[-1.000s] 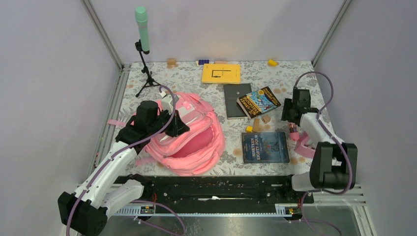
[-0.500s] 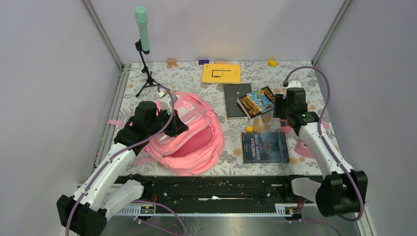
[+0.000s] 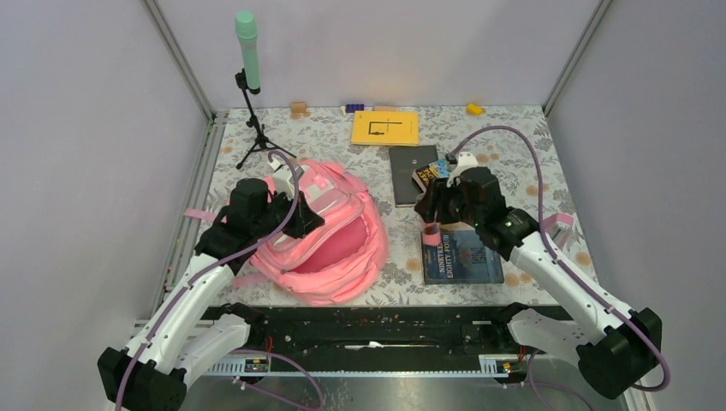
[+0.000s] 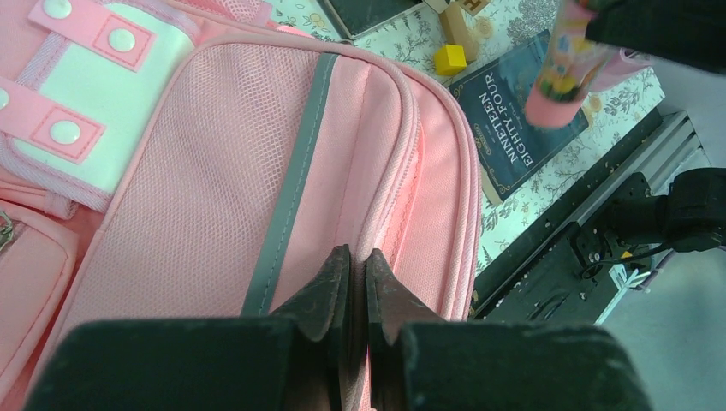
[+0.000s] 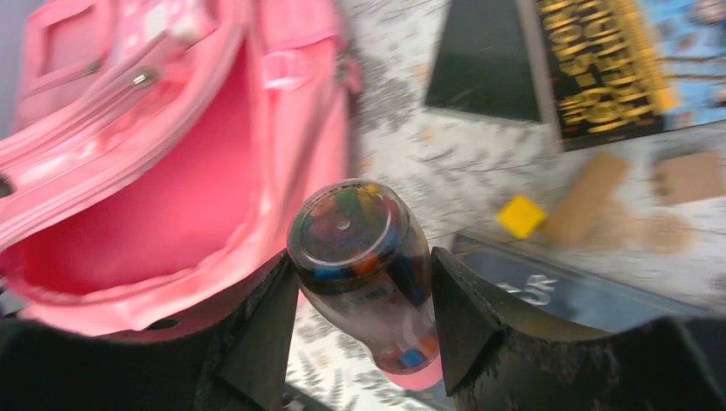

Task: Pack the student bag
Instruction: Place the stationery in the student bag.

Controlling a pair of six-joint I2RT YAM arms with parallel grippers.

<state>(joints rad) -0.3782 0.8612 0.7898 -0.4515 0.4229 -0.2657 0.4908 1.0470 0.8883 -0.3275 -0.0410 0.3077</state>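
Observation:
The student bag point(image 3: 330, 248) is a big pink backpack lying left of centre, its main opening gaping toward the right and showing the pink inside point(image 5: 137, 214). My left gripper point(image 3: 310, 219) is shut on the bag's rim fabric by the zipper point(image 4: 358, 257) and holds the mouth up. My right gripper point(image 3: 431, 221) is shut on a clear bottle point(image 5: 364, 257) with a pink cap and colourful bits inside. It hangs cap down over the table just right of the bag's opening, and it also shows in the left wrist view point(image 4: 561, 73).
A dark blue Nineteen Eighty-Four book point(image 3: 462, 259) lies under the right gripper. A dark flat notebook point(image 3: 409, 175), a colourful book point(image 5: 616, 68) and a yellow book point(image 3: 385, 128) lie behind. Small yellow block point(image 5: 522, 216) and wooden blocks point(image 5: 591, 193) are nearby. A microphone stand point(image 3: 250, 86) is at back left.
My right arm has swung left from the table's right side to beside the bag's opening, carrying the bottle. The left gripper has kept its hold on the bag.

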